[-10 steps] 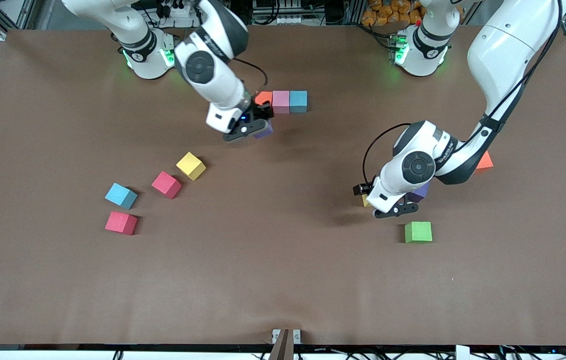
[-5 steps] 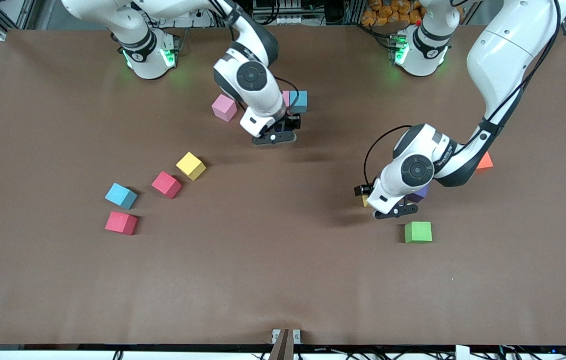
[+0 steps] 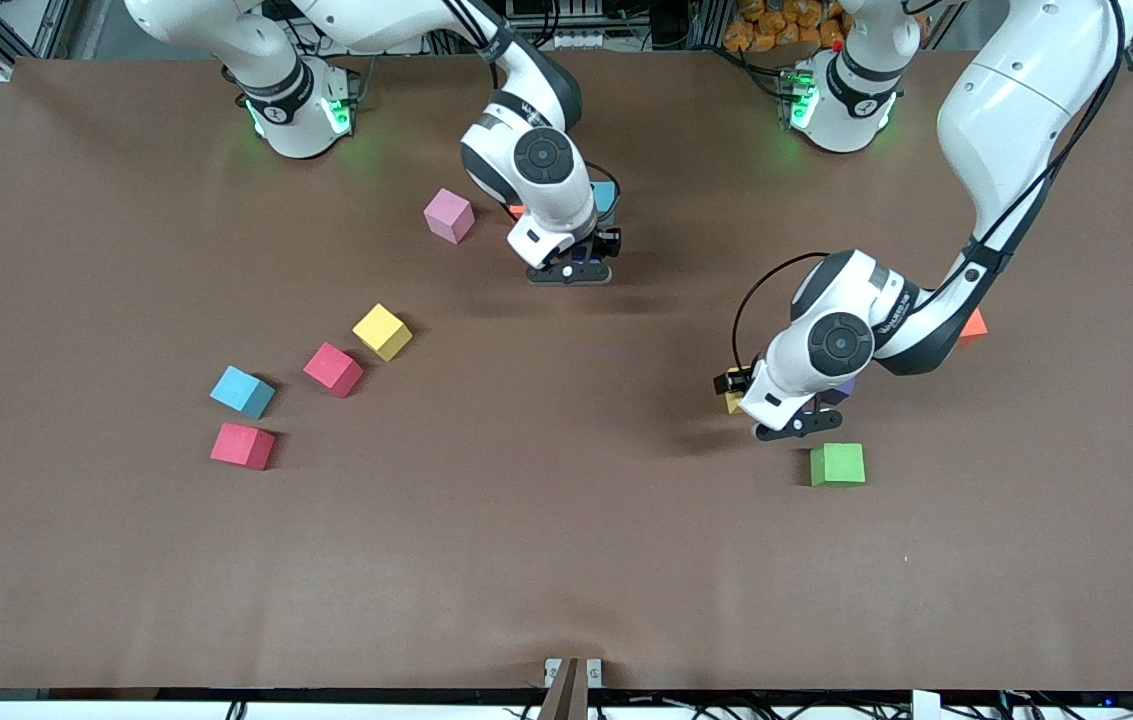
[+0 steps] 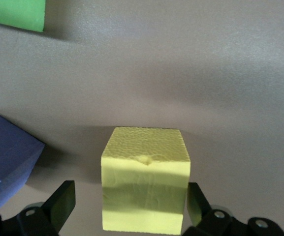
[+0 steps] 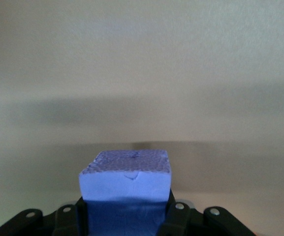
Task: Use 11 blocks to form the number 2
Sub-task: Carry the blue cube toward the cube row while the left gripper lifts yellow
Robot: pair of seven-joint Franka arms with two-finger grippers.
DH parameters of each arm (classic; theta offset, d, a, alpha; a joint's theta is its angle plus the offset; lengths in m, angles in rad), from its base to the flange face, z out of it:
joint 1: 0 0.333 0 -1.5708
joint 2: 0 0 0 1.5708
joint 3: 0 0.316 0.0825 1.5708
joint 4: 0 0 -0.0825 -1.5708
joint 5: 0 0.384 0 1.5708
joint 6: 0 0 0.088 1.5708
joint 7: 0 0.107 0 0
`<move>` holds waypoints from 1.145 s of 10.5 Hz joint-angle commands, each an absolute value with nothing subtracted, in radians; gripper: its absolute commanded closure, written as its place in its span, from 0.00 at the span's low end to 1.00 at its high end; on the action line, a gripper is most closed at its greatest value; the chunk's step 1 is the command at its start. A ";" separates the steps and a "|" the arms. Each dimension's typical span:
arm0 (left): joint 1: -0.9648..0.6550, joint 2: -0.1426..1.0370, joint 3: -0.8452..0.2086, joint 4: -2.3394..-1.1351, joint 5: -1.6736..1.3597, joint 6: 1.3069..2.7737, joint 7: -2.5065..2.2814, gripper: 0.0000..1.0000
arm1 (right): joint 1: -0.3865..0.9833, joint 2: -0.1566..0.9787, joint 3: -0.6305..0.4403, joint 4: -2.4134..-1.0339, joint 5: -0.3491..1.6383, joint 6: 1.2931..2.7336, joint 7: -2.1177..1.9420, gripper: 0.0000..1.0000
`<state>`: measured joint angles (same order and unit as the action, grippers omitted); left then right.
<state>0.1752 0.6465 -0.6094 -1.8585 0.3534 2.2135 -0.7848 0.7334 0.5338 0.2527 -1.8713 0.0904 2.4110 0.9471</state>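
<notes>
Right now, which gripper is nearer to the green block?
Left. The left gripper hangs beside the green block, fingers open around a yellow block. The right gripper, holding a purple block, is by the blocks' row.

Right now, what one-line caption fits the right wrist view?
Right gripper shut on a purple block, carried above the bare brown table.
</notes>
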 commanded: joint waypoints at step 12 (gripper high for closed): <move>0.172 0.669 -0.607 -1.819 0.379 2.195 -0.778 0.39 | 0.822 0.584 0.230 -1.844 0.003 2.422 1.121 0.64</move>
<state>0.1752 0.6569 -0.6073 -1.8421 0.3535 2.2135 -0.7848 0.8008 0.5722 0.2389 -1.8665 0.0200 2.4214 1.0877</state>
